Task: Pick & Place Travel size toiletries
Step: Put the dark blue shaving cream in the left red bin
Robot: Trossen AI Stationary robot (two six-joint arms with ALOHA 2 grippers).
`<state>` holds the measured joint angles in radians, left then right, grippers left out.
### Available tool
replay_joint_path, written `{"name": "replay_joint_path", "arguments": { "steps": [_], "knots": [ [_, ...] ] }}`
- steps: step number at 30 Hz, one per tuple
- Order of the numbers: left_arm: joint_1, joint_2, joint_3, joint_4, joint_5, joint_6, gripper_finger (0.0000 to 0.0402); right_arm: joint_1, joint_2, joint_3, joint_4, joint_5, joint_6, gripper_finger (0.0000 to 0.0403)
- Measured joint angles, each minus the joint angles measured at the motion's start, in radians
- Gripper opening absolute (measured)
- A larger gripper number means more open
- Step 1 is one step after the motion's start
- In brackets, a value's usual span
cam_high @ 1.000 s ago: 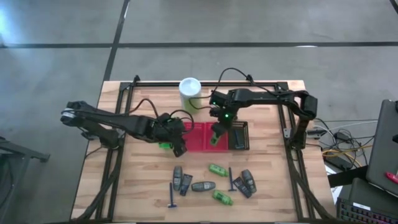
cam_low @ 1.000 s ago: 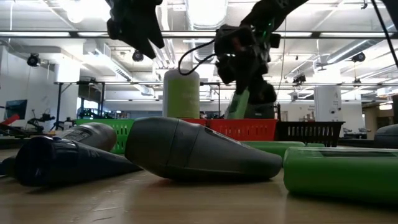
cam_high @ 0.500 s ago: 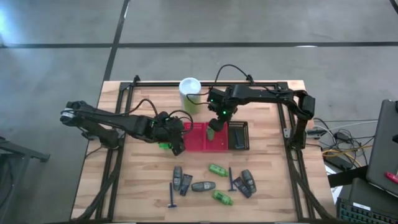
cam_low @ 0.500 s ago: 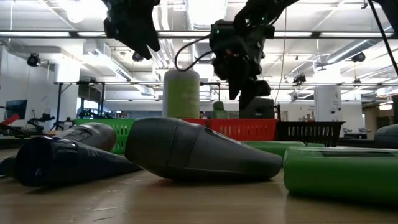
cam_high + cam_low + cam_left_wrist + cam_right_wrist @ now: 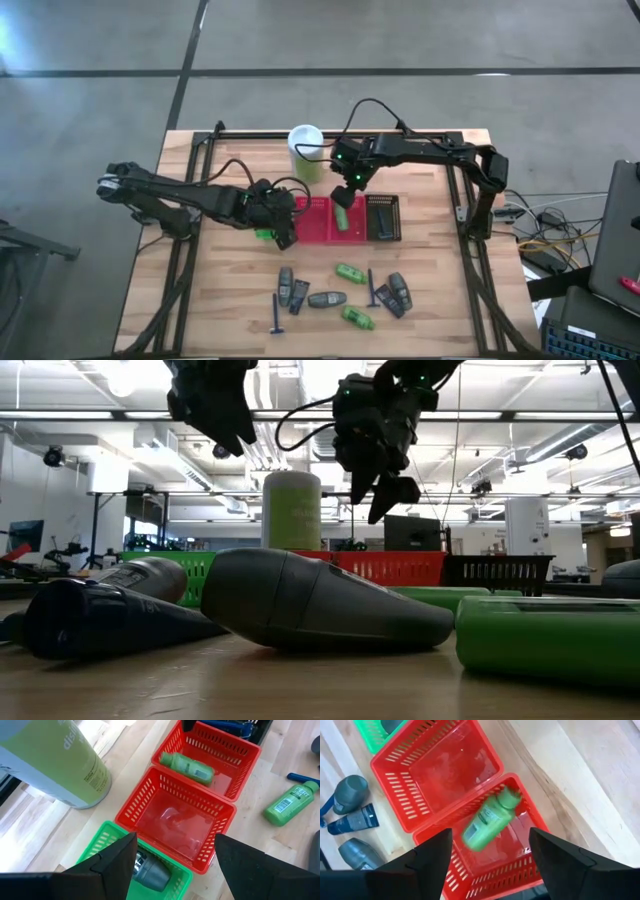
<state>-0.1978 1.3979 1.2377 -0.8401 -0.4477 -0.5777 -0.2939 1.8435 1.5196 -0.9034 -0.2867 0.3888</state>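
My right gripper (image 5: 345,190) (image 5: 490,832) hangs open above the right-hand of two red baskets (image 5: 352,237). A bright green bottle (image 5: 489,822) (image 5: 187,765) lies on that basket's floor, below the open fingers. My left gripper (image 5: 285,232) (image 5: 175,840) hovers open over the green basket (image 5: 107,845), where a dark grey bottle (image 5: 150,872) lies. Nearer the front of the table lie more toiletries: grey bottles (image 5: 326,299), green bottles (image 5: 350,272), dark packets (image 5: 298,295) and blue sticks (image 5: 276,313).
The tall white-and-green canister (image 5: 305,150) stands just behind the baskets, close to my right arm. A black basket (image 5: 385,218) sits to the right of the red ones. The left red basket (image 5: 175,822) holds nothing. Bare wood shows to the table's left and right.
My right gripper has opened and let go of the green bottle, which dropped from hanging below the fingers into the right red basket. The gripper has then risen and drawn back toward the far edge, slightly left.
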Motion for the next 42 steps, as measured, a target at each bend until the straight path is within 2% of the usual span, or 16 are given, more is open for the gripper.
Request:
{"name": "replay_joint_path", "arguments": {
  "steps": [9, 12, 15, 20, 24, 31, 34, 37, 40, 42],
  "knots": [
    [0.0, 0.0, 0.0, 0.001, -0.023, -0.029, 0.0271, 0.026, -0.029, -0.003, 0.013, 0.007, -0.009, 0.0264],
    [0.0, -0.008, 0.0, 0.003, -0.025, -0.031, 0.0271, 0.059, -0.092, -0.006, 0.024, 0.077, -0.032, 0.0254],
    [0.0, -0.027, 0.0, 0.016, -0.025, -0.03, 0.0271, 0.096, -0.177, -0.029, 0.051, 0.131, -0.088, 0.0244],
    [0.0, -0.036, 0.0, 0.047, -0.023, -0.018, 0.0271, 0.125, -0.318, -0.146, 0.136, 0.113, -0.088, 0.0227],
    [0.0, -0.035, 0.0, 0.056, -0.021, -0.019, 0.0271, 0.135, -0.373, -0.298, 0.114, 0.101, 0.012, 0.022],
    [0.0, -0.043, 0.0, 0.066, 0.023, -0.023, 0.0271, 0.255, -0.566, -0.484, 0.152, 0.096, 0.091, 0.0231],
    [0.004, -0.068, 0.0, 0.047, 0.022, 0.008, 0.0271, 0.29, -0.686, -0.506, 0.181, 0.137, 0.079, 0.024],
    [0.009, -0.098, 0.0, -0.004, -0.079, 0.062, 0.0271, 0.29, -0.791, -0.513, 0.146, 0.167, 0.056, 0.025],
    [0.009, -0.139, 0.001, -0.023, -0.102, -0.064, 0.0271, 0.289, -0.895, -0.513, 0.147, 0.18, 0.093, 0.026],
    [0.008, -0.162, 0.001, -0.008, -0.104, -0.08, 0.0271, 0.29, -0.96, -0.51, 0.168, 0.179, 0.122, 0.0266]
  ]
}}
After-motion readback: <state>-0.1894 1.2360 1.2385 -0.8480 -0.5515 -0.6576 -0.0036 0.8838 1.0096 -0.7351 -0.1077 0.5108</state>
